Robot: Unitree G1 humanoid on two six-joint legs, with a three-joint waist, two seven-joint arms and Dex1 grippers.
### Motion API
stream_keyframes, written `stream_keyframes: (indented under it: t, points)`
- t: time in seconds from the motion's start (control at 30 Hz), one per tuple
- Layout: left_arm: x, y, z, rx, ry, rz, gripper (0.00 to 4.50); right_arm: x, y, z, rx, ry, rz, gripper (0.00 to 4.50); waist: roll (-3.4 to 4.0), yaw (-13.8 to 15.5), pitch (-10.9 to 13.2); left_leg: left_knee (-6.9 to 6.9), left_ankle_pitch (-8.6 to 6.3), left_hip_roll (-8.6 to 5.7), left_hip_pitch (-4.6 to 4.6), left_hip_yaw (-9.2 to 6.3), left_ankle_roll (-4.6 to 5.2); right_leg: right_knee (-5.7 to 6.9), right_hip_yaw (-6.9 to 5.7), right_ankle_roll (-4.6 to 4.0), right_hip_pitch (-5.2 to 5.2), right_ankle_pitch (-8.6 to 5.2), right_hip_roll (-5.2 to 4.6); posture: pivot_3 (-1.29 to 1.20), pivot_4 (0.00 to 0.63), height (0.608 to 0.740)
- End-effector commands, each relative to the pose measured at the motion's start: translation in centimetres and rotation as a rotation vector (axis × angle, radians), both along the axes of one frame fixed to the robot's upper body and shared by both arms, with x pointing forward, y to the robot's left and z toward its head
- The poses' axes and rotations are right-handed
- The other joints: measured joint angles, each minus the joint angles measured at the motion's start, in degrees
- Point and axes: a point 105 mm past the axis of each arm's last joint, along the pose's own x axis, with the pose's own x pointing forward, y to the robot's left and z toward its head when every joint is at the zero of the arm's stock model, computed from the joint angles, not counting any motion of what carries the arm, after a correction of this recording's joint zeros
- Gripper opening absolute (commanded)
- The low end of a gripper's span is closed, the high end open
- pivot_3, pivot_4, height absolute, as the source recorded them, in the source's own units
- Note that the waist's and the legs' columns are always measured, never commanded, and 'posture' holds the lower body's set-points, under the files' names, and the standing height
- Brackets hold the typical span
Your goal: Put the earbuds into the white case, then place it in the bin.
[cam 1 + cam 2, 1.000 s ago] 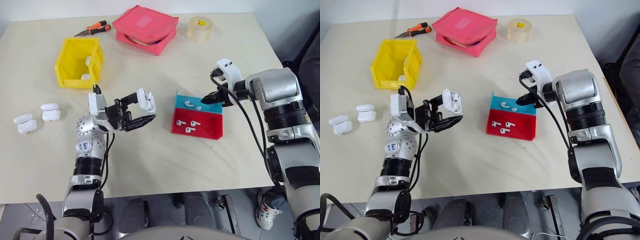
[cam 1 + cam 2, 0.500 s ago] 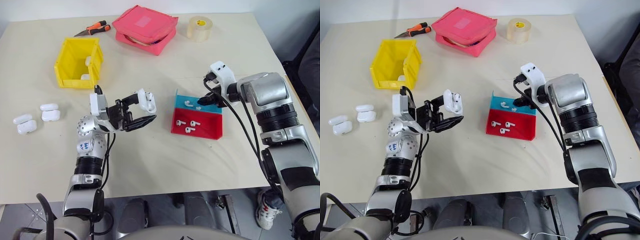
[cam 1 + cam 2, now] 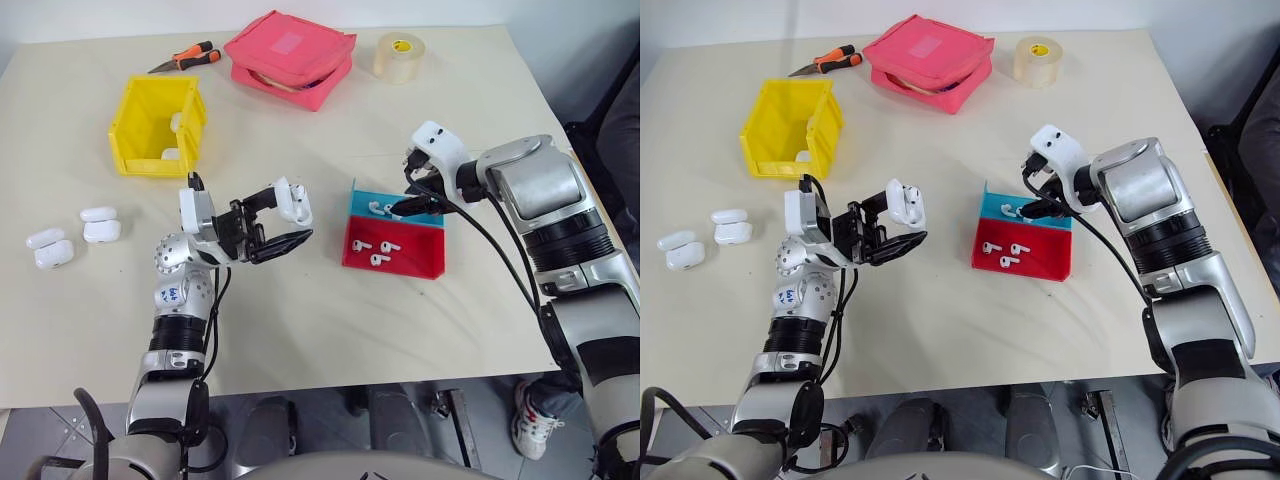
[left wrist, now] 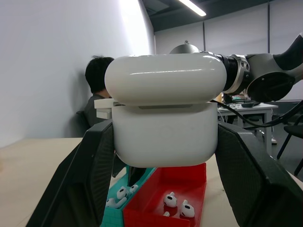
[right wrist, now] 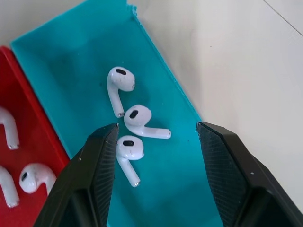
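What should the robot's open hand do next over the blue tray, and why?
Probably lower the right gripper and close on one earbud in the blue tray. Its fingers stand open above three earbuds, holding nothing, while the left gripper holds the white case ready.

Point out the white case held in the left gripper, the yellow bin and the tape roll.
white case (image 4: 164, 123), left wrist view, front of its body.
yellow bin (image 3: 195, 122), left eye view, right wall.
tape roll (image 3: 401, 57), left eye view, its side.
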Motion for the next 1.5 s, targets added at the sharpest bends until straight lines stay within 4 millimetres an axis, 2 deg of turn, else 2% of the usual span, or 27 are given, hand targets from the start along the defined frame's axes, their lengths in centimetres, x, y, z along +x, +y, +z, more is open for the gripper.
stream_keyframes:
  t: [0.03,0.33,0.83,1.2,1.3,1.47,1.5]
  points:
    - [-0.5,-0.2,0.8,-0.013,-0.051,0.000,2.79,0.4,-0.5,0.5,-0.026,-0.037,0.001,2.73,0.00,0.1,0.0,0.00,0.00,0.00,0.00,0.00,0.00,0.00,0.00,0.00,0.00,0.00,0.00,0.00,0.150,0.740]
    - [-0.4,-0.1,0.8,-0.012,-0.051,0.009,2.79,0.6,0.4,0.6,-0.058,-0.048,0.093,2.73,0.00,0.0,0.0,0.00,0.00,0.00,0.00,0.00,0.00,0.00,0.00,0.00,0.00,0.00,0.00,0.00,0.150,0.740]
    - [-0.5,0.2,0.8,-0.009,-0.051,0.020,2.79,0.9,1.4,0.5,-0.213,-0.071,0.364,2.73,0.00,-0.1,0.0,0.00,0.00,0.00,0.00,0.00,0.00,0.00,-0.01,0.00,0.00,0.00,0.00,0.00,0.150,0.740]
    - [-0.6,0.5,0.8,-0.009,-0.055,0.037,2.79,1.5,1.9,0.6,-0.270,-0.077,0.433,2.73,0.01,-0.2,0.0,0.00,0.00,0.01,0.00,0.00,0.00,0.00,-0.02,0.00,0.00,0.00,0.00,0.00,0.150,0.740]
    - [-0.7,0.5,0.8,-0.009,-0.054,0.040,2.79,1.5,1.9,0.5,-0.285,-0.073,0.440,2.15,0.01,-0.2,0.0,0.00,0.00,0.01,0.00,-0.01,0.00,0.00,-0.01,0.00,0.00,0.00,0.00,0.00,0.150,0.740]
    - [-0.7,0.6,0.8,-0.007,-0.054,0.045,2.79,1.7,1.8,0.4,-0.297,-0.071,0.444,0.48,0.02,-0.2,0.0,0.01,0.00,0.01,0.00,-0.01,0.00,0.00,-0.01,0.00,0.00,0.00,0.00,0.00,0.150,0.740]
    - [-0.7,0.6,0.8,-0.006,-0.055,0.045,2.79,1.7,1.8,0.4,-0.299,-0.072,0.443,0.44,0.02,-0.2,0.0,0.00,0.00,0.01,0.00,-0.01,0.00,0.00,-0.01,0.00,0.00,0.00,0.00,0.00,0.150,0.740]
